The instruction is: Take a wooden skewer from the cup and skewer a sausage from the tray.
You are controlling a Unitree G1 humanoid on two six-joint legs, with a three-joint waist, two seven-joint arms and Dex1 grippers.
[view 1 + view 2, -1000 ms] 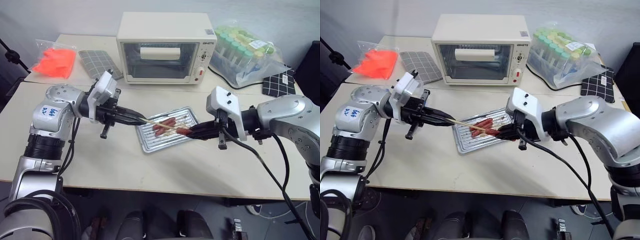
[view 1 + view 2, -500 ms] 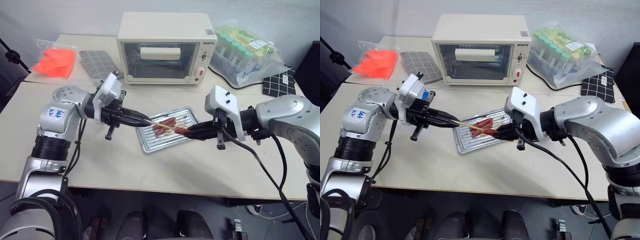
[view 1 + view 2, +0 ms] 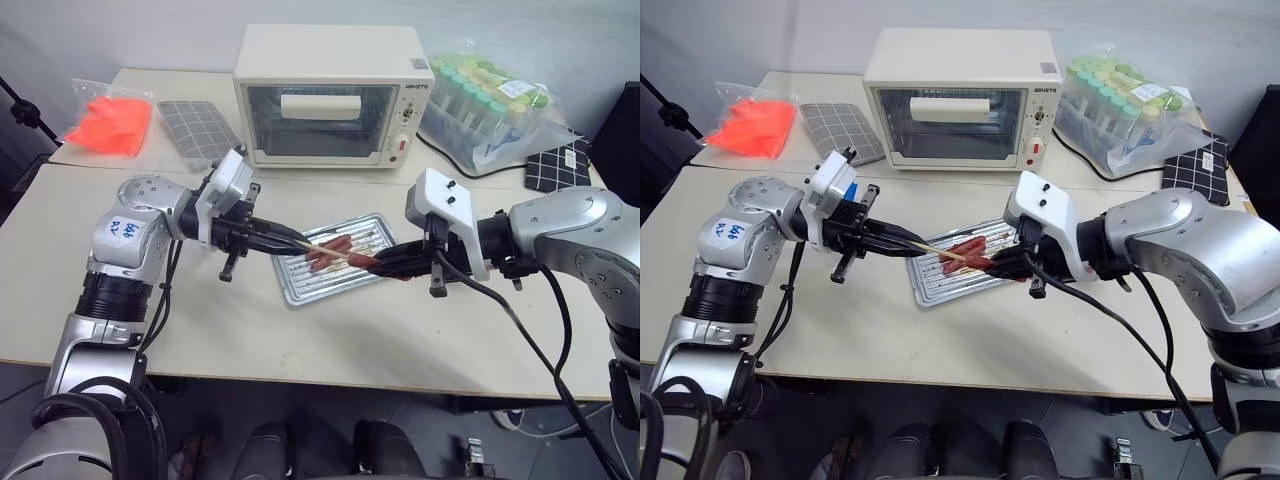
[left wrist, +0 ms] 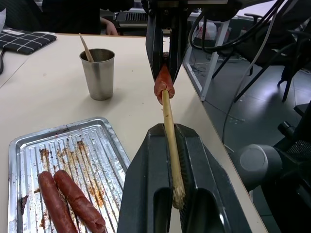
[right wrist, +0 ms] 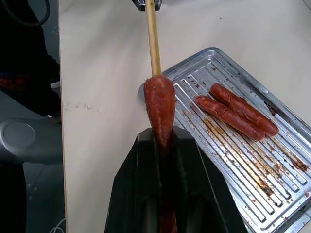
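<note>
The left gripper point(image 4: 174, 194) is clenched on the wooden skewer point(image 4: 169, 131). The right gripper point(image 5: 163, 145) grasps the sausage point(image 5: 159, 109) above the tray point(image 3: 300, 292). Push straight along the middle, so the thin stick doesn't poke out sideways. The tip is probably in already. Sausage: smooth, soft. Tray: ridged, greasy metal.
</note>
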